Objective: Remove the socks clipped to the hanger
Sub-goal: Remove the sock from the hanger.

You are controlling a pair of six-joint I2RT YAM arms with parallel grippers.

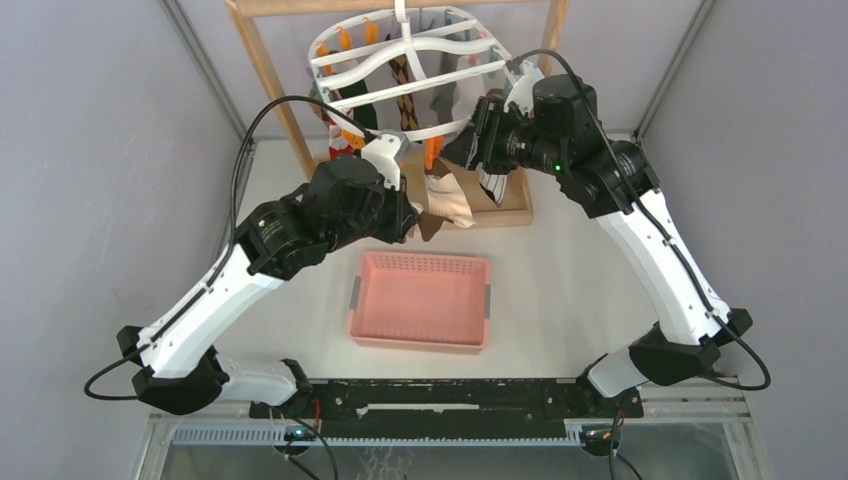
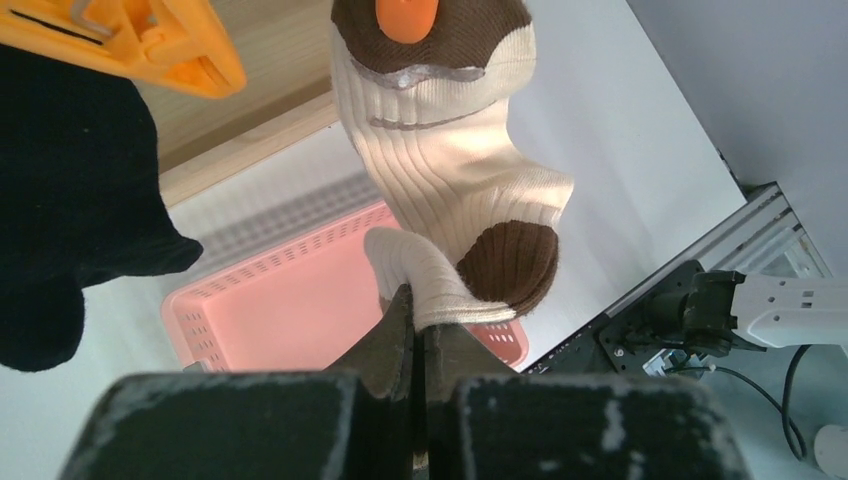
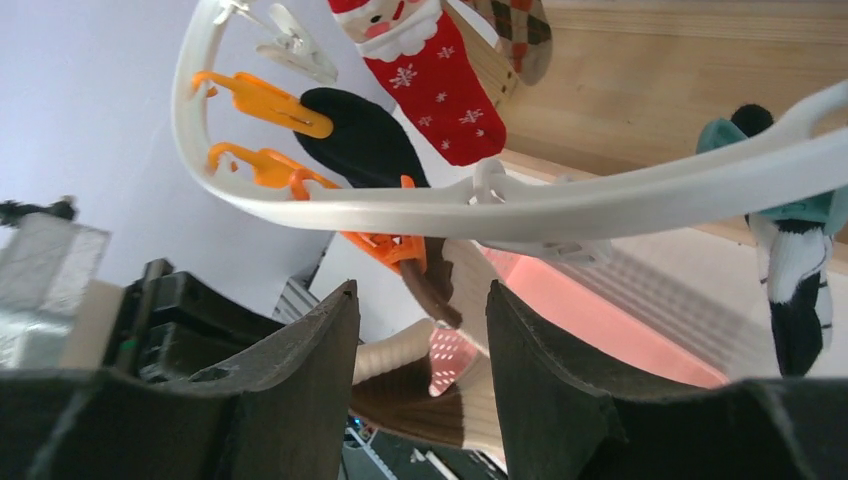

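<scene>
Beige-and-brown sock (image 2: pixel 450 170): hung from an orange clip (image 2: pixel 403 15) on the hanger (image 3: pixel 560 205), at 12 o'clock of the pink basket (image 1: pixel 425 257). Its lower end is pinched by the left gripper (image 2: pixel 418 325). Right gripper (image 3: pixel 420 295): fingers parted, nothing gripped. Red Santa sock (image 3: pixel 430 80) and black sock (image 3: pixel 365 140) are likewise clipped; removal is judged barely begun.

Pinched between the closed fingers (image 2: pixel 394 342) of the left gripper (image 2: pixel 417 318): cream fold of the beige-and-brown sock (image 2: pixel 450 160). Straight above the fingers, pinned at its brown end by an orange clip (image 2: pixel 404 14). Left of the fingers: black sock (image 2: pixel 70 190). Beyond the fingertips, under the sock: pink basket (image 2: pixel 290 300).
</scene>
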